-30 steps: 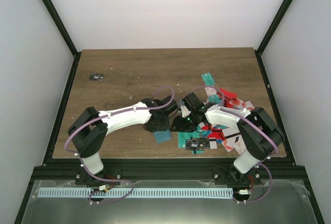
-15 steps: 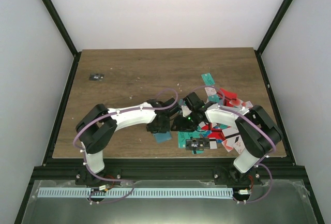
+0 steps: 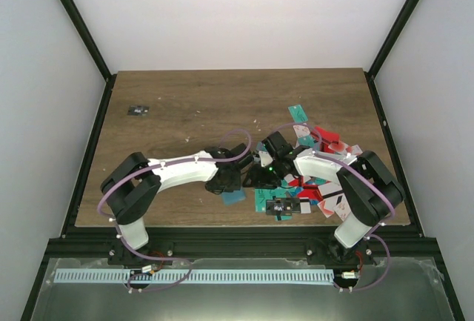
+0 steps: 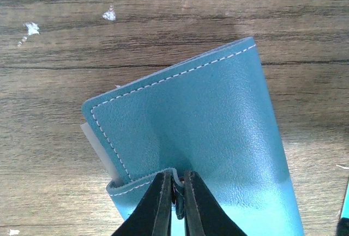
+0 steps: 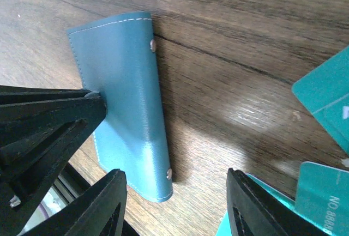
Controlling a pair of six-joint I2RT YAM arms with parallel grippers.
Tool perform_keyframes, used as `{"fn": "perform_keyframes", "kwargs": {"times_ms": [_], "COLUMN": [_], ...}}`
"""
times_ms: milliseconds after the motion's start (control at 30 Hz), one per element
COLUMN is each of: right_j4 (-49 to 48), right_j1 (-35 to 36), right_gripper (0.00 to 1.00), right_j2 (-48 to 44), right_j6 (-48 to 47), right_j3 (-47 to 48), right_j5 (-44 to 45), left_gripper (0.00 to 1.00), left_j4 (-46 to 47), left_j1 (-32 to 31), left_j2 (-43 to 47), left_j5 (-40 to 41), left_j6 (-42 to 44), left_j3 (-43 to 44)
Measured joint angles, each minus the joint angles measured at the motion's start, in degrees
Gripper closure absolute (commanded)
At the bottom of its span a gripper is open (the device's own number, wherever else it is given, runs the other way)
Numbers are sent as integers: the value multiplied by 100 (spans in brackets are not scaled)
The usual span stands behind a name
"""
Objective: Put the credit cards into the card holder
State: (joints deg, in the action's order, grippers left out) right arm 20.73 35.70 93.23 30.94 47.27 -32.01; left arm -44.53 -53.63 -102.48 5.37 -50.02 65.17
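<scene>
The card holder, a teal-blue folded wallet with white stitching, lies closed on the wooden table. My left gripper is shut on the edge of its upper flap, which curls up between the fingers. From above, the card holder shows just below the left gripper. In the right wrist view the card holder sits left of my right gripper, which is open and empty above bare wood. The credit cards lie in a loose pile to the right, mostly teal and red; two teal cards' corners show.
A small black object with white marks lies at the far left of the table. The two arms meet near the table's middle front. Black frame rails border the table edges. White specks dot the wood.
My left gripper has closed onto the card holder's flap edge, and the left arm's elbow has shifted a little. The right arm has stayed put.
</scene>
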Motion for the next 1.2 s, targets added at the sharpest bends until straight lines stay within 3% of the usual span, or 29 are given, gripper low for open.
{"fn": "perform_keyframes", "kwargs": {"times_ms": [300, 733, 1200], "right_j4": [-221, -321, 225], "right_j1": [2, 155, 597], "right_gripper": [47, 47, 41], "right_j2": [13, 184, 170], "right_j6": [-2, 44, 83], "right_j3": [0, 199, 826], "right_j5": [-426, -551, -24], "left_gripper": [96, 96, 96], "left_j4": [446, 684, 935], "left_j1": [0, 0, 98], "left_j2": [367, 1893, 2568], "left_j5": [-48, -39, -109], "left_j6": [55, 144, 334], "left_j3": [-439, -1034, -1182]}}
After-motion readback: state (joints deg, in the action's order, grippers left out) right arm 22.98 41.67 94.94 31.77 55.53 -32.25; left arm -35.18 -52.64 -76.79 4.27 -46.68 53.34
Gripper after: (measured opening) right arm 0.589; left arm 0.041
